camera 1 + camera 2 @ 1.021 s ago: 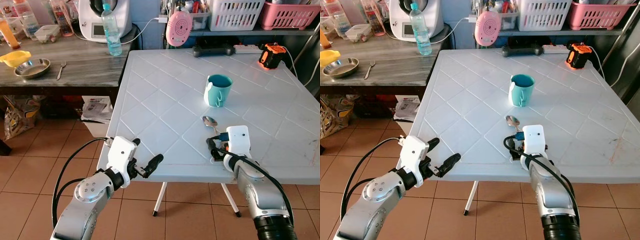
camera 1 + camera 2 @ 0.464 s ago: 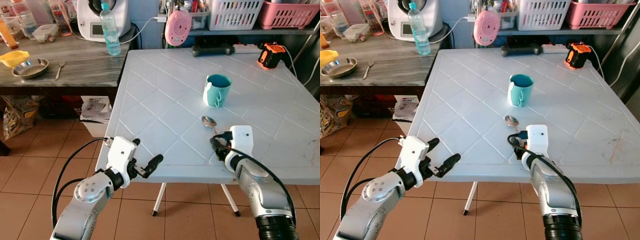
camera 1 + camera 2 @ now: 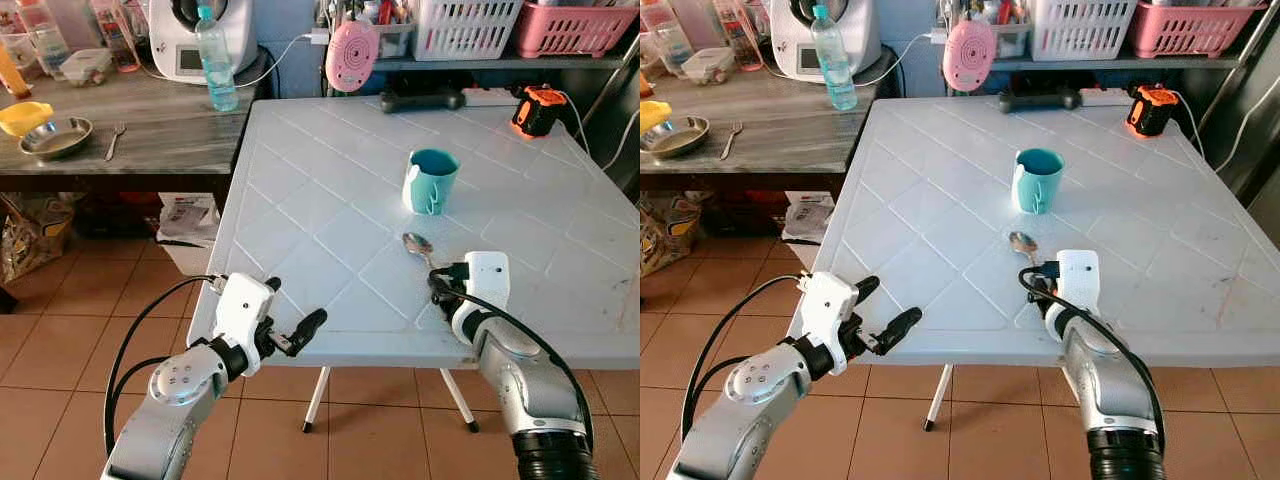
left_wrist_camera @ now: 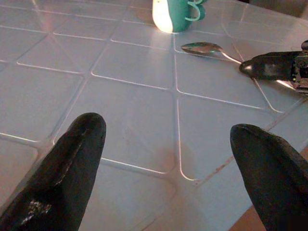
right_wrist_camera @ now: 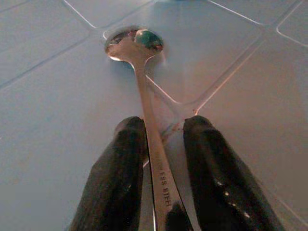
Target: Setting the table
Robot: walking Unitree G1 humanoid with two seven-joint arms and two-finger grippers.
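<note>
A metal spoon [image 3: 417,243] lies on the white table [image 3: 300,180], bowl end toward a teal mug [image 3: 431,181] that stands just behind it. My right gripper [image 3: 440,290] is low over the table near its front edge, open around the spoon's handle. In the right wrist view the handle [image 5: 153,144] runs between the two black fingers [image 5: 120,163] with the spoon's bowl resting on the table. My left gripper [image 3: 295,301] is held open at the table's front left edge, with nothing between its fingers [image 4: 72,159].
A wooden counter [image 3: 150,125] stands to the left with a metal bowl [image 3: 55,137], a fork [image 3: 113,141] and a water bottle [image 3: 216,60]. An orange tape measure [image 3: 535,110] and a white power strip [image 3: 425,99] sit at the table's far edge. Tiled floor lies below.
My right wrist has shifted slightly forward and to the right over the table. The spoon and mug keep their places, and the left arm has not moved.
</note>
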